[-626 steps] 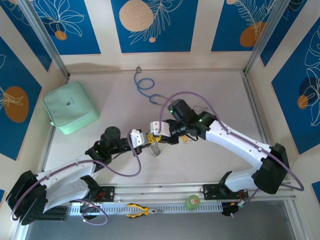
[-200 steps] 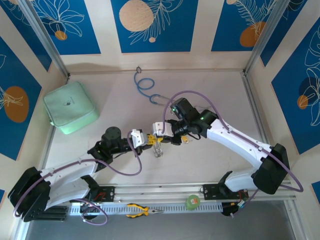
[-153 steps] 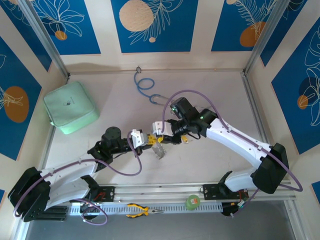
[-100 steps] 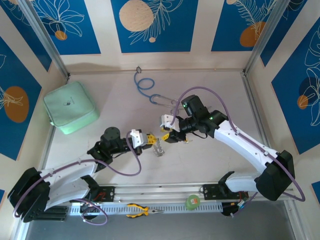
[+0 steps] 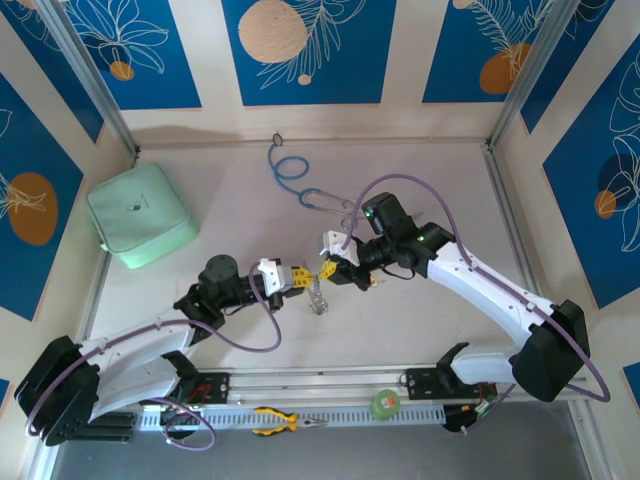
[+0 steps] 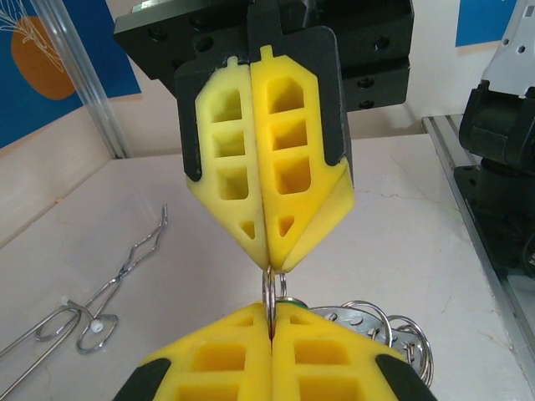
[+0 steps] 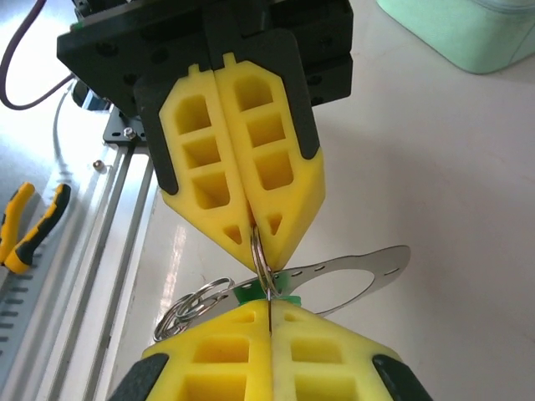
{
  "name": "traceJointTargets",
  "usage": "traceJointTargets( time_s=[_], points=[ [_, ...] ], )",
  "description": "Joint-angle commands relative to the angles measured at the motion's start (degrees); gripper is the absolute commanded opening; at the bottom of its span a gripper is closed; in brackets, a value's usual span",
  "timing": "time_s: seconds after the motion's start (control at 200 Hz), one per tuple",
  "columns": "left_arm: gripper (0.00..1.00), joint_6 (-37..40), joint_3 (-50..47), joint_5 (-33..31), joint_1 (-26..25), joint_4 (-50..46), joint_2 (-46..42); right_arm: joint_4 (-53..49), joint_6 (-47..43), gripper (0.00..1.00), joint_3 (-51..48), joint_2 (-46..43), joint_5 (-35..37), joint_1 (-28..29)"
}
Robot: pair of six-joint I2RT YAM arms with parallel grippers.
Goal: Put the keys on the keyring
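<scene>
Junction of left gripper (image 5: 291,278) and right gripper (image 5: 334,270), top external view, with the keyring (image 5: 318,300) hanging just beneath it. Left wrist view: both pairs of yellow fingers are pressed together on 1 small split ring (image 6: 269,288), which stands upright between the 2 tips. Right wrist view: the green-headed key (image 7: 266,293) sits at the ring's lower end, just beside the keyring's silvery loop, so the step probably calls for 2 firm pinches and a slow, slight counter-twist that keeps the loop from swinging.
</scene>
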Motion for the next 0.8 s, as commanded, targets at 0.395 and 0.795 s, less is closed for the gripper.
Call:
traceJointTargets(
  time_s=[0.395, 0.795],
  points=[
    [0.0, -2.8, -0.8, 3.6, -0.2, 6.1, -0.6, 3.0, 3.6, 0.25, 0.7, 4.9, -1.8, 0.1],
    [0.0, -5.0, -1.5, 3.0, -0.1, 9.3, -0.6, 8.5, 7.2, 0.4, -7.4, -3.3, -7.0, -4.4]
  ],
)
